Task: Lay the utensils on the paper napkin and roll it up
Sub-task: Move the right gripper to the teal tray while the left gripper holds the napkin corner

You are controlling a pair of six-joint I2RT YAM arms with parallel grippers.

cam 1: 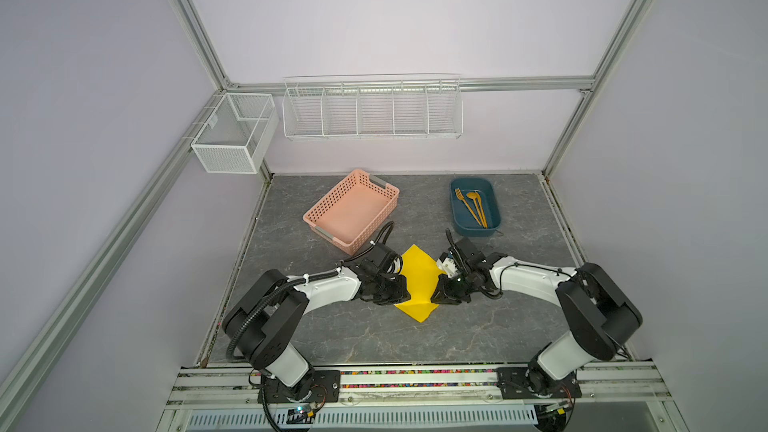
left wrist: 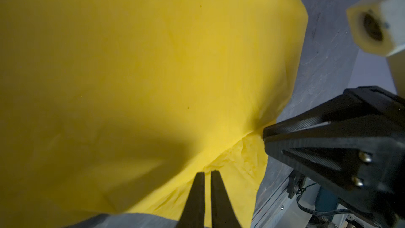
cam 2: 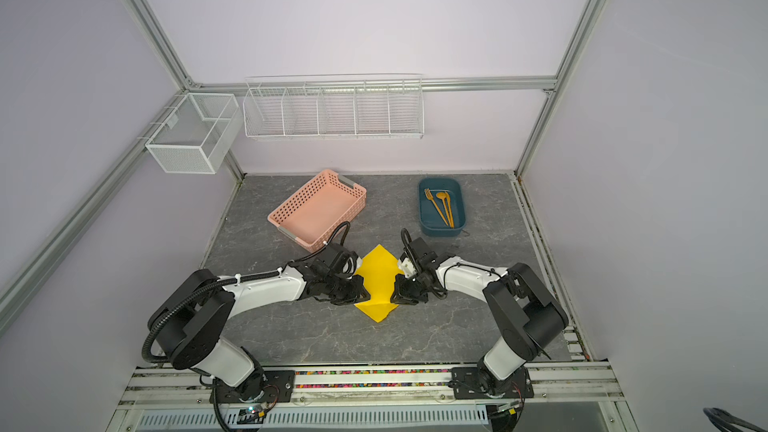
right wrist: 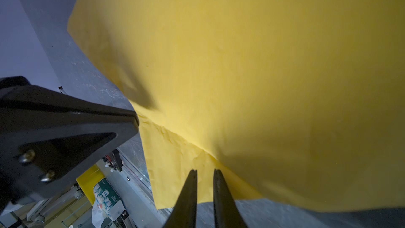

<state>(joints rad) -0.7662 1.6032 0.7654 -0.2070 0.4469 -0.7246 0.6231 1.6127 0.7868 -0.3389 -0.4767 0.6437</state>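
The paper napkin is a bright yellow sheet lying corner-on in the middle of the grey table. A crease runs across it between my two grippers. My left gripper is shut on the napkin's left side; its tip pinches the sheet at the crease. On the right side, my right gripper is also shut on the sheet. The utensils, an orange-gold fork, spoon and knife, lie in the blue tub at the back right.
The blue tub stands at the back right. A pink perforated basket sits behind the left arm. White wire racks and a mesh box hang on the walls.
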